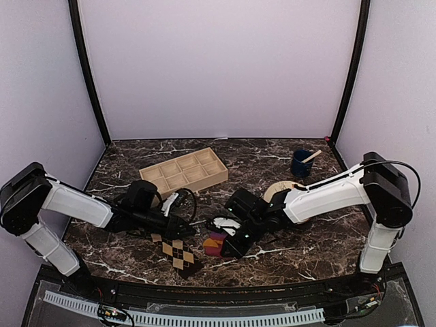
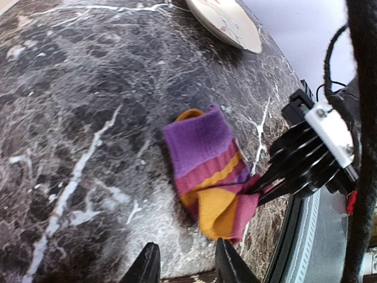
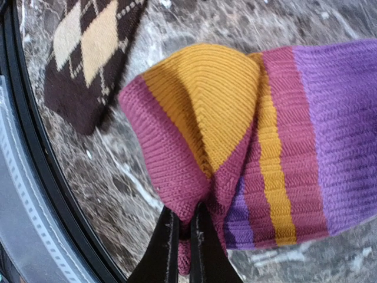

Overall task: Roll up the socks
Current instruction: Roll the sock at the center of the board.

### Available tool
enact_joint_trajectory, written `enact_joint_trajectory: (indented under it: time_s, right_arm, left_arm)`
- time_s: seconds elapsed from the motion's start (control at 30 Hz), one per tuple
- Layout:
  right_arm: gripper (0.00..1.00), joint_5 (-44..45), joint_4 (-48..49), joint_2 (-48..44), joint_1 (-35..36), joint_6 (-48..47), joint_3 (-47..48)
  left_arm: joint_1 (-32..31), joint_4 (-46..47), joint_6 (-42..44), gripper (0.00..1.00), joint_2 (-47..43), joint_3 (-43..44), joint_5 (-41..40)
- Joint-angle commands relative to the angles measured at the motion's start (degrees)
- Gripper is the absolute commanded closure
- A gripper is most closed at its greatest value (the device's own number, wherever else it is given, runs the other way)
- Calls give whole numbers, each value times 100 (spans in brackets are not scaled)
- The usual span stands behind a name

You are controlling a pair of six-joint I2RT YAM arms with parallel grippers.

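Observation:
A purple, magenta and orange striped sock (image 1: pixel 215 243) lies on the dark marble table near the front. My right gripper (image 3: pixel 185 215) is shut on its magenta toe end, and the fabric (image 3: pixel 235 118) bunches up into a fold there. The left wrist view shows the same sock (image 2: pixel 203 153) pinched by the right gripper (image 2: pixel 259 188). A brown argyle sock (image 1: pixel 180 254) lies flat just left of it and also shows in the right wrist view (image 3: pixel 88 53). My left gripper (image 2: pixel 185 252) is open and empty, low over the table beside the striped sock.
A wooden tray with compartments (image 1: pixel 184 172) stands at the back left. A blue cup (image 1: pixel 302 163) with a stick in it stands at the back right. A pale plate (image 1: pixel 281 189) lies under the right arm. The table's black front rail (image 3: pixel 35 194) is close by.

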Motion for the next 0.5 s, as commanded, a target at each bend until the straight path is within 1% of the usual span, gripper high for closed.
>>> enact_joint_trajectory:
  time_s: [0.0, 0.17, 0.47]
  right_arm:
    - [100, -658, 216, 286, -123, 289, 251]
    - [100, -1289, 453, 325, -394, 515, 231]
    - [100, -2082, 616, 437, -697, 817, 143]
  left_arm:
    - [-235, -382, 439, 65, -160, 255, -57]
    - [-587, -815, 813, 64, -295, 378, -381]
    - [-925, -721, 1111, 62, -757, 194, -821]
